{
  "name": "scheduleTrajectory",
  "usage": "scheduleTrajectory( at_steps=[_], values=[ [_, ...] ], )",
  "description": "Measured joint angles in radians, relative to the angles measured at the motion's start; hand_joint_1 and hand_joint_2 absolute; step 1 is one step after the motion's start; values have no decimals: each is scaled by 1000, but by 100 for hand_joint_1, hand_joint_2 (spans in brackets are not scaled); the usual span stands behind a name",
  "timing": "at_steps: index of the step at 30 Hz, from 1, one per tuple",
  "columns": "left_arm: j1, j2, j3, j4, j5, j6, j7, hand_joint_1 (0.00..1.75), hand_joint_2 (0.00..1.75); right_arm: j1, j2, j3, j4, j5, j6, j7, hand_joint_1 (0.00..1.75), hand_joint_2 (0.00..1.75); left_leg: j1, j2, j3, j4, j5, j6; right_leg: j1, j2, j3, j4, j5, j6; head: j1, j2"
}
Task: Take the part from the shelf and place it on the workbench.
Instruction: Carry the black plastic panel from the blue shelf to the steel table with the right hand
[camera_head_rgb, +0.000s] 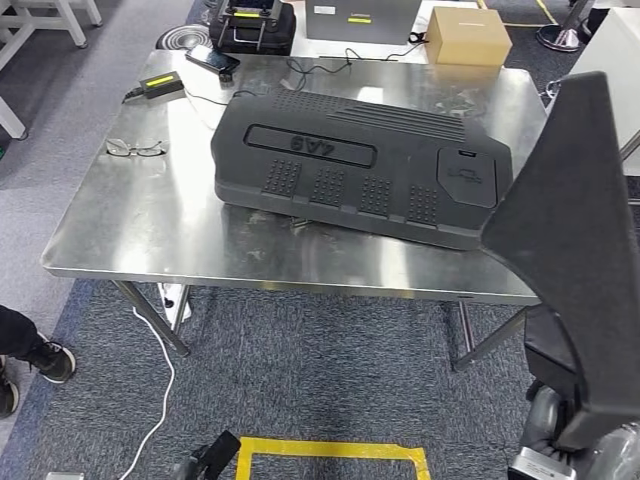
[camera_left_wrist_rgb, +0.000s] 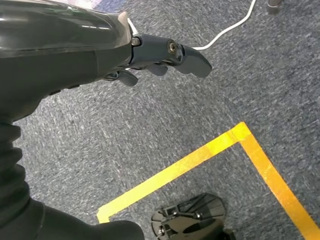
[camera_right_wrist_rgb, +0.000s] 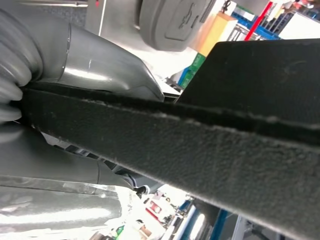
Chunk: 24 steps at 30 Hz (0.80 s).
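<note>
At my right side, my right hand (camera_right_wrist_rgb: 34, 100) clamps the felt panel (camera_head_rgb: 573, 240) upright, clearing the counter (camera_head_rgb: 151, 220); my left hand (camera_left_wrist_rgb: 166, 55) hangs empty, fingers apart.

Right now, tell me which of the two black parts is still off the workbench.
The black felt-like angular panel, gripped by the right hand beside the steel workbench. The black ribbed moulded cover already lies flat on it.

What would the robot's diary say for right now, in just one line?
stage: carrying | right hand: holds black felt part above workbench edge | left hand: empty, over carpet | on bench: black engine cover, glasses
</note>
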Motion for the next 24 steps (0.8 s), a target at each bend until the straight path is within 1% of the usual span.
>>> scheduleTrajectory(
  at_steps=[1, 2, 3, 4, 5, 6, 7, 8, 9, 11, 12, 13, 15, 16, 17, 18, 19, 20, 21, 22, 23, 24],
  values=[
    [1, 0, 0, 0, 0, 0, 0, 0, 175, 1, 0, 0, 0, 0, 0, 0, 175, 175, -2, 0, 7, 0, -6, 1, 1, 0, -37, 42, 3, -1, 0, 0],
    [2, 0, 0, 0, 0, 0, 1, 0, 175, 1, 0, 0, 1, -1, 0, 0, 175, 175, -4, -1, 17, 0, -13, 2, 2, 0, -57, 47, 28, -4, 0, 0],
    [2, 0, 0, 0, 0, 0, 1, 0, 175, 0, 0, 0, 1, -1, 0, 0, 175, 175, -6, -2, 28, 0, -21, 3, 5, 0, -56, 11, 72, -11, 0, 0],
    [2, 0, 0, 0, -1, 0, 1, 0, 175, -1, 0, 0, 1, -2, 0, 0, 175, 175, -8, -3, 40, -1, -28, 2, 10, -1, -42, -53, 125, -21, 0, 0],
    [2, -1, 0, 0, -1, 0, 1, 0, 175, -2, 0, 0, 1, -3, 0, 0, 175, 175, -10, -3, 50, -2, -36, 1, 15, -3, -24, -113, 164, -33, -1, 0],
    [1, -1, 0, 0, -1, 0, 1, 0, 175, -3, 0, 0, 2, -3, 0, 0, 175, 175, -9, -3, 57, -3, -41, -3, 21, -4, -6, -162, 188, -44, -2, 0],
    [-1, -1, 0, 1, -1, 0, 2, 0, 175, -4, 0, 0, 2, -3, 0, 0, 175, 175, -8, -3, 60, -5, -45, -8, 27, -6, 4, -189, 194, -53, -4, 0],
    [-1, -2, 0, 1, -1, -1, 2, 0, 175, -6, 0, 0, 3, -3, 0, 0, 175, 175, -6, -2, 61, -8, -47, -13, 31, -6, 8, -197, 188, -59, -6, 0],
    [-2, -2, -1, 1, -1, -1, 2, 0, 175, -6, -1, 0, 3, -3, 0, 0, 175, 175, -4, -1, 63, -12, -48, -19, 33, -5, 13, -209, 187, -61, -6, 0],
    [-3, -3, -1, 1, -2, -1, 2, 0, 175, -7, 0, 1, 3, -3, 0, 0, 175, 175, -5, 1, 66, -10, -56, -28, 26, -5, 27, -231, 189, -63, -6, 0],
    [-4, -3, -1, 1, -2, -1, 2, 0, 175, -8, 0, 2, 3, -3, 0, 0, 175, 175, -5, 1, 57, 13, -70, -33, 21, -5, 37, -243, 191, -63, -7, 0],
    [-5, -3, -1, 1, -2, 0, 2, 0, 175, -9, 0, 3, 3, -3, 0, 0, 175, 175, -3, 1, 36, 56, -90, -38, 17, -6, 47, -251, 190, -63, -9, 0],
    [-5, -1, -1, 1, -2, 0, 2, 0, 175, -11, 0, 6, 5, -4, 0, 0, 175, 175, 3, 1, -33, 176, -132, -50, 13, -6, 60, -255, 182, -65, -10, 0],
    [-3, 0, -1, 1, -2, 0, 2, 0, 175, -11, 0, 7, 6, -5, 0, 0, 175, 175, 7, 1, -63, 219, -137, -55, 11, -6, 66, -255, 176, -63, -10, 0],
    [-2, 1, -1, 1, -2, 0, 2, 0, 175, -11, 0, 9, 8, -6, 0, 0, 175, 175, 11, 1, -79, 232, -123, -60, 9, -4, 75, -255, 169, -60, -10, 0],
    [-1, 1, -1, 1, -2, 0, 2, 0, 175, -12, 0, 10, 10, -8, 0, 0, 175, 175, 15, 1, -79, 210, -91, -64, 6, -3, 85, -254, 162, -56, -10, 0],
    [-2, 2, -1, 1, -3, 0, 2, 0, 175, -12, 0, 12, 12, -9, 0, 1, 175, 175, 18, 1, -62, 154, -45, -69, 2, -1, 97, -253, 152, -50, -10, 0],
    [-2, 2, -1, 1, -4, 0, 2, 0, 175, -14, 0, 14, 14, -10, 0, 1, 175, 175, 20, 1, -40, 97, -9, -72, -1, 0, 108, -253, 143, -43, -10, 0],
    [-3, 2, -1, 1, -4, 0, 2, 0, 175, -16, 0, 16, 16, -12, 1, 1, 175, 175, 21, 1, -19, 45, 13, -72, -1, 1, 116, -250, 134, -35, -11, 0],
    [-4, 3, -2, 1, -5, 0, 3, 0, 175, -20, -1, 19, 18, -15, 1, 2, 175, 175, 19, 1, -6, 14, 20, -68, -1, 2, 120, -249, 128, -28, -11, 0],
    [-5, 3, -2, 1, -5, 1, 4, 0, 175, -23, -2, 21, 19, -18, 1, 3, 175, 175, 16, 0, -1, 5, 13, -60, 0, 3, 121, -249, 125, -22, -11, 0],
    [-6, 3, -2, 1, -6, 2, 4, 0, 175, -27, -3, 23, 20, -22, 1, 5, 175, 175, 14, 0, 0, -1, 9, -50, 0, 2, 121, -251, 123, -18, -11, 0]
  ],
)
